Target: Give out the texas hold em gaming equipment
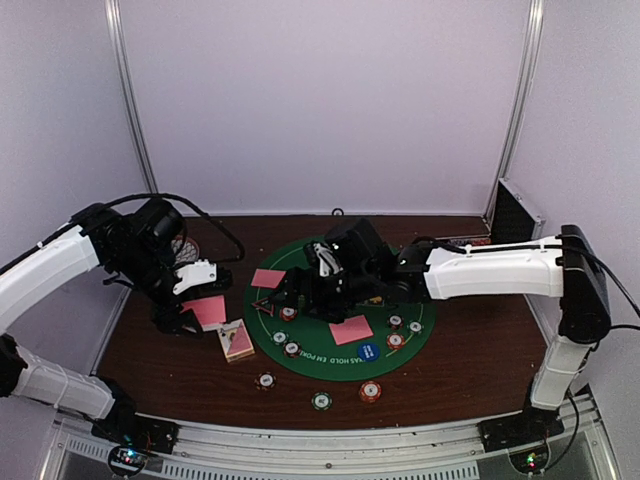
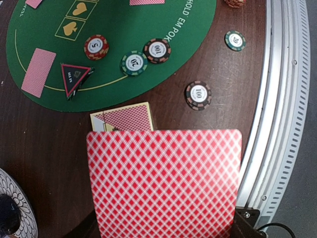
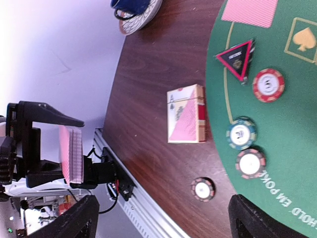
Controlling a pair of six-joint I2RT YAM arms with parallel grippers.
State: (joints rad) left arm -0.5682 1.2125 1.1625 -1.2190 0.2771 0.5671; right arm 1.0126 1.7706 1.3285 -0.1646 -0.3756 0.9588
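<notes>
Deck (image 2: 163, 183) in front — box (image 2: 124, 118), chips (image 2: 198, 95) beyond

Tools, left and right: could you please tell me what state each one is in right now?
Left tool: closed, holding a stack of pink-backed cards.
Right tool: open, holding nothing.

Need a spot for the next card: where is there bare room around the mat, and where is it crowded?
The table is bare right of the felt mat, and at the near-left corner between the card box and the front rail. Crowded: the mat's near half, dotted with chips and cards, and the wood just before it, holding three more chips.
</notes>
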